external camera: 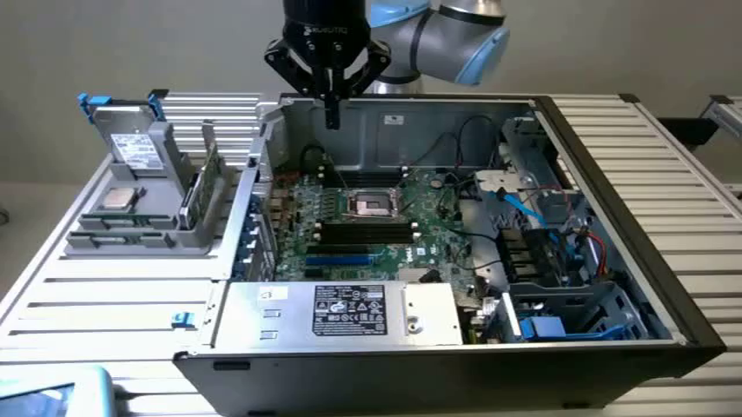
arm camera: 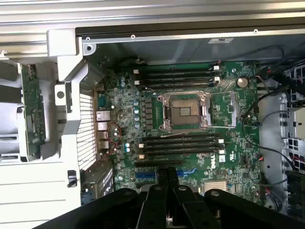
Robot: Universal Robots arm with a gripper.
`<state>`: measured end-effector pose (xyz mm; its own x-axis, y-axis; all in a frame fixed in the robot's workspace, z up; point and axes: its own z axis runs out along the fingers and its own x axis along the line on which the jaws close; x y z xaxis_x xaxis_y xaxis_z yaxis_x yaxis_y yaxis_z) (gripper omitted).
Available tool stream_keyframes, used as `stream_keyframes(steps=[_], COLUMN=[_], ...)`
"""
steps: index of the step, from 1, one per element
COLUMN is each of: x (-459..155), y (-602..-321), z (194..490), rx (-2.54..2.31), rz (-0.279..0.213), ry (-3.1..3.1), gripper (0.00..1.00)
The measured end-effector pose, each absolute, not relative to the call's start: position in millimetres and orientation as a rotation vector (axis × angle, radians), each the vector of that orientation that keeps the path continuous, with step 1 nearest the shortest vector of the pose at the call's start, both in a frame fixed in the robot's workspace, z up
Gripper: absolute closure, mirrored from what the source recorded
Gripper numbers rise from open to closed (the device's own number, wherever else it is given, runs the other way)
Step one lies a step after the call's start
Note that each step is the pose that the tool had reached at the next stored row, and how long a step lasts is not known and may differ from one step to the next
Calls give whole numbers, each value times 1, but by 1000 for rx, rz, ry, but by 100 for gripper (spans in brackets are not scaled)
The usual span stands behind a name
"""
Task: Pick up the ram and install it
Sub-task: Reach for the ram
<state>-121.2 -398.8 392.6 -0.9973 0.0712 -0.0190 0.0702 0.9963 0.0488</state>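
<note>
The pincer is squeezed tight with nothing in it, and it touches nothing as it hangs in the air over the inside of the open computer case. White letters on the pincer's black body read Robotiq, but the print on the big white label at the front of the case is too small to read. The arm bends in from the top and points the pincer straight down, while the ram stands on its edge in the grey holder, outside the case on the exterior view's left.

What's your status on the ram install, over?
Gripper shut, empty, high over the open case. Ram upright in the grey holder, untouched. Memory slots empty, nothing over them.
</note>
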Motion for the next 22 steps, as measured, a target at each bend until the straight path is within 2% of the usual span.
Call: stream_keyframes(steps=[15,22], x=[-124,-154], y=[-399,-399], z=[393,393], rx=[111,111], rz=[75,75], ry=[3118,3118], gripper=[89,89])
